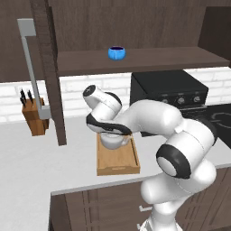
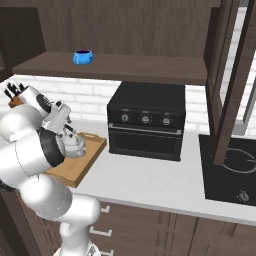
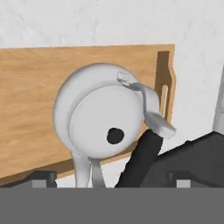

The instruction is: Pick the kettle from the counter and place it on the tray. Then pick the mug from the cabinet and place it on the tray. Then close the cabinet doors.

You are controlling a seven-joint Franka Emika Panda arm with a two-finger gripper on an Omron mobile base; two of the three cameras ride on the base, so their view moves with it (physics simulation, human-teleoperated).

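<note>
— Sitting where, the kettle (image 3: pixel 98 120)?
— On the tray (image 3: pixel 30 87), near its slotted end.
— Gripper (image 3: pixel 109 181)?
— Spread wide above it, holding nothing. Mug (image 1: pixel 117 53) stands apart on the cabinet (image 1: pixel 149 56) shelf.

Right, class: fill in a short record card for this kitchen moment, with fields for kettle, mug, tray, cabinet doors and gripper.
kettle: silver-grey kettle sitting on the tray, seen from above in the hand view
mug: blue mug on the cabinet shelf
tray: wooden tray on the counter, left of the black oven
cabinet doors: open door to the left
gripper: gripper open, just above the kettle
</note>
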